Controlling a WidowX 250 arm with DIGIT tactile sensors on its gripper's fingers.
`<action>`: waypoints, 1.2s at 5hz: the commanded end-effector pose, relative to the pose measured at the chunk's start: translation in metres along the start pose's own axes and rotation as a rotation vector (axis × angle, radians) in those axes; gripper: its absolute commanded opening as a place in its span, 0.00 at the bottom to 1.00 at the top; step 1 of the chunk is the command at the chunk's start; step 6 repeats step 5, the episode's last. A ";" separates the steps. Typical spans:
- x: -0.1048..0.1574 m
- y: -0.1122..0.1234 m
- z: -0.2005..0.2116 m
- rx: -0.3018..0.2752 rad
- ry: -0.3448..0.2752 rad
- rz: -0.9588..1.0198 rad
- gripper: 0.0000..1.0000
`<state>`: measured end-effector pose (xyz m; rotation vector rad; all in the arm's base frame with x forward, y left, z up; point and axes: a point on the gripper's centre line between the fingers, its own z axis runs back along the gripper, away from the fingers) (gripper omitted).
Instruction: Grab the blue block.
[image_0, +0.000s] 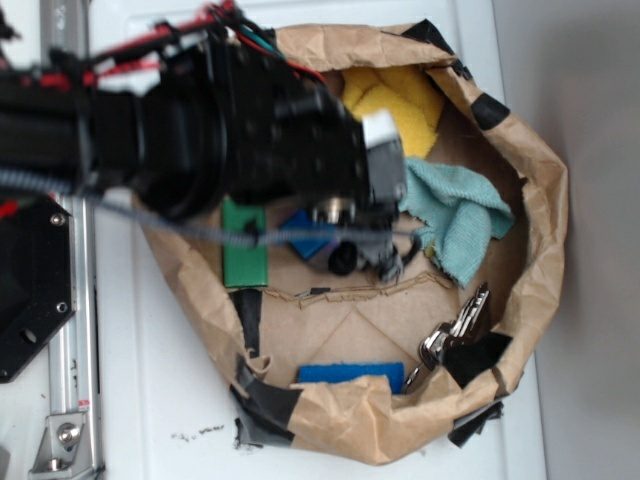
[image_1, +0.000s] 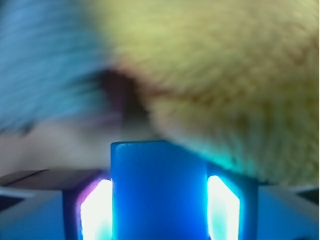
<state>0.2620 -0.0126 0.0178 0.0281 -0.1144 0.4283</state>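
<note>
— Well, what does the exterior view give you?

— A crumpled brown paper bag (image_0: 540, 200), patched with black tape, lies open on the white desk (image_0: 180, 400). The black robot arm (image_0: 200, 120) reaches across it from the left. Its gripper (image_0: 365, 250) is down inside the bag, just right of a flat green rectangular block (image_0: 244, 255).

— And the flat sky-blue rectangular block?

— The sky-blue block (image_0: 305, 235) sits under the gripper, between the green block and a crumpled teal cloth (image_0: 455, 215). Only part of it shows; the arm covers the rest. A yellow fluffy cloth (image_0: 400, 95) lies at the back of the bag, a bunch of metal keys (image_0: 455, 335) towards the right front, and a darker royal-blue slab (image_0: 350, 375) with a rough top edge stands near the front wall.

— Can you read the jaws from there?

— Not really; that part is dark and blurred.

— The wrist view, then?

— Much plainer. The sky-blue block (image_1: 159, 192) stands upright in the middle of the frame, with a lit finger pad (image_1: 97, 212) close against each side. So the jaws are narrowed onto it and hold it. Behind it the yellow cloth (image_1: 230, 85) fills the upper right and the teal cloth (image_1: 45, 65) the upper left, both blurred.
</note>
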 end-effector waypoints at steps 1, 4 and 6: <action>0.021 0.001 0.102 0.056 -0.319 -0.375 0.00; 0.044 0.016 0.131 -0.062 -0.157 -0.317 0.00; 0.043 0.012 0.123 -0.058 -0.119 -0.323 0.00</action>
